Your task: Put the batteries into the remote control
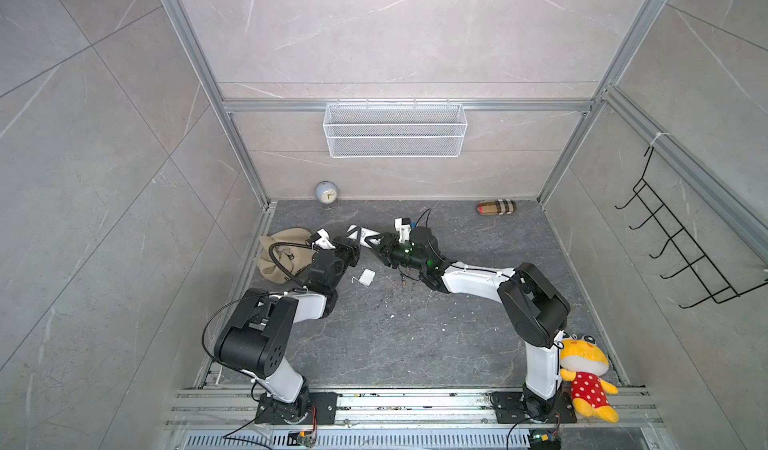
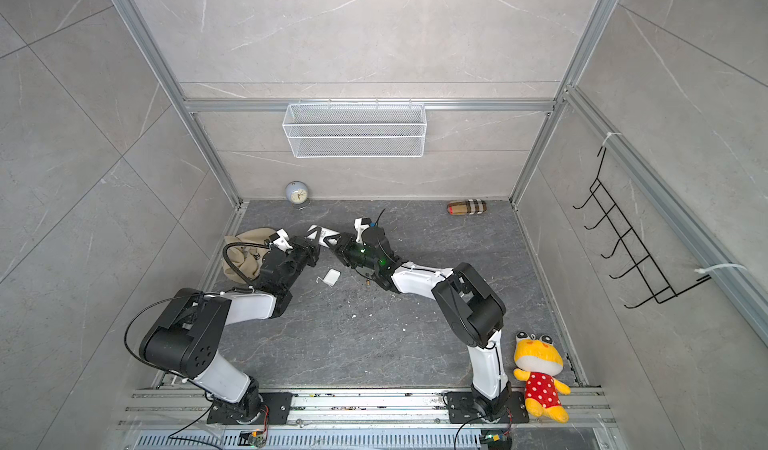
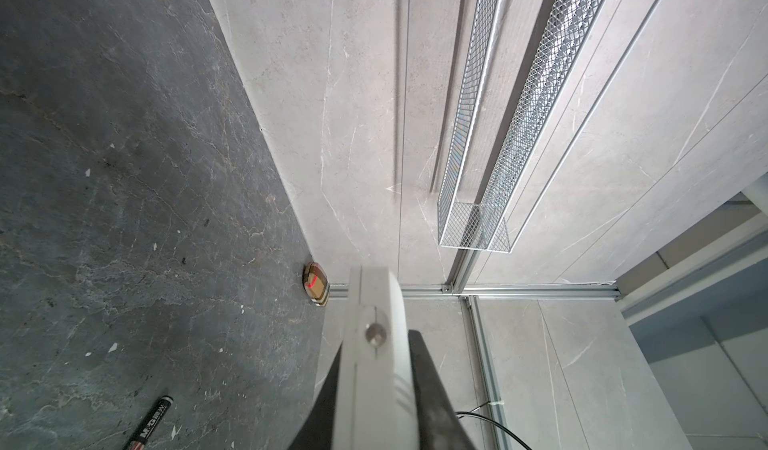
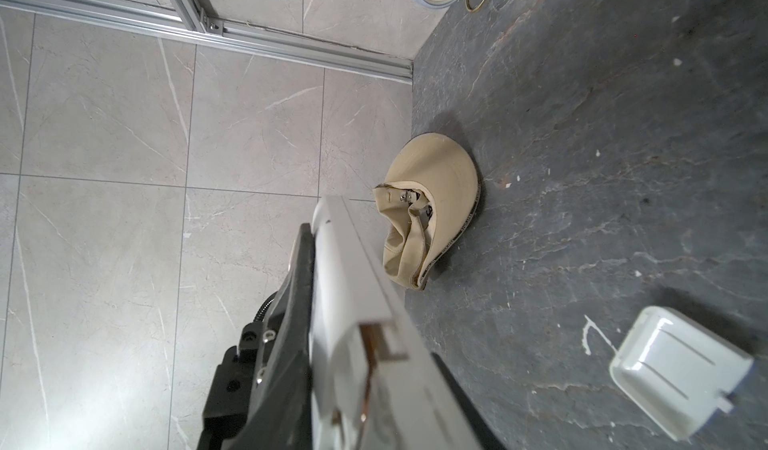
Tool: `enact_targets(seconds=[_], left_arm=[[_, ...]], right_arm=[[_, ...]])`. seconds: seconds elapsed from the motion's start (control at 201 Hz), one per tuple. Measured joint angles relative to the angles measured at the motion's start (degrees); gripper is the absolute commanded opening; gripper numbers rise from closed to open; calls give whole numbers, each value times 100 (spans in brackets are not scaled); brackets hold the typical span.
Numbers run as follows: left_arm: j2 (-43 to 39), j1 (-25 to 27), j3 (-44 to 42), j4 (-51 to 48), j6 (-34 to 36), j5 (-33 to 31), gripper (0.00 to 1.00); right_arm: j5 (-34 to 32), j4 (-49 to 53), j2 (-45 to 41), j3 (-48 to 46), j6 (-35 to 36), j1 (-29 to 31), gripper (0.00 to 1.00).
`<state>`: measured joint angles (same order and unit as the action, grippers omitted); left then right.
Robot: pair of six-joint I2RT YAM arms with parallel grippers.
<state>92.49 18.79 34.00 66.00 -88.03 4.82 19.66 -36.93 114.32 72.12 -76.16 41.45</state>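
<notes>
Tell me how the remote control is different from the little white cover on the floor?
The remote control is long and slim; the back cover is short and squarish. The remote control is up off the floor, clamped in the left gripper; the back cover lies flat on the floor, with nothing touching it. Both are white plastic.
</notes>
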Motion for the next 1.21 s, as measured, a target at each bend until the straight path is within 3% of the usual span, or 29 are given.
enact_targets(seconds=[0.169, 0.329, 0.423, 0.458, 0.558, 0.632, 0.832, 1.21], left_arm=[[-2, -2, 0, -26, 2, -22, 0], [-11, 0, 0, -81, -50, -31, 0], [-46, -2, 0, -76, -205, -85, 2], [-72, -2, 0, -72, -249, -118, 10], [-144, -2, -2, -153, -205, -129, 52], [-210, 20, -2, -234, -105, -39, 65], [-404, -50, -2, -739, -13, 367, 67], [-232, -181, 118, -420, -140, 597, 66]], right_arm=[[-50, -22, 74, 76, -76, 11, 42], [-44, -42, 76, 127, -157, 4, 24], [35, -48, 76, 205, -238, -13, 18], [74, -39, 76, 238, -249, -22, 18], [190, 92, 76, 369, -170, -42, 14], [278, 391, 76, 452, -17, -90, 12], [673, 881, 4, 472, 247, -389, 12], [761, 841, -87, 470, 90, -557, 14]])
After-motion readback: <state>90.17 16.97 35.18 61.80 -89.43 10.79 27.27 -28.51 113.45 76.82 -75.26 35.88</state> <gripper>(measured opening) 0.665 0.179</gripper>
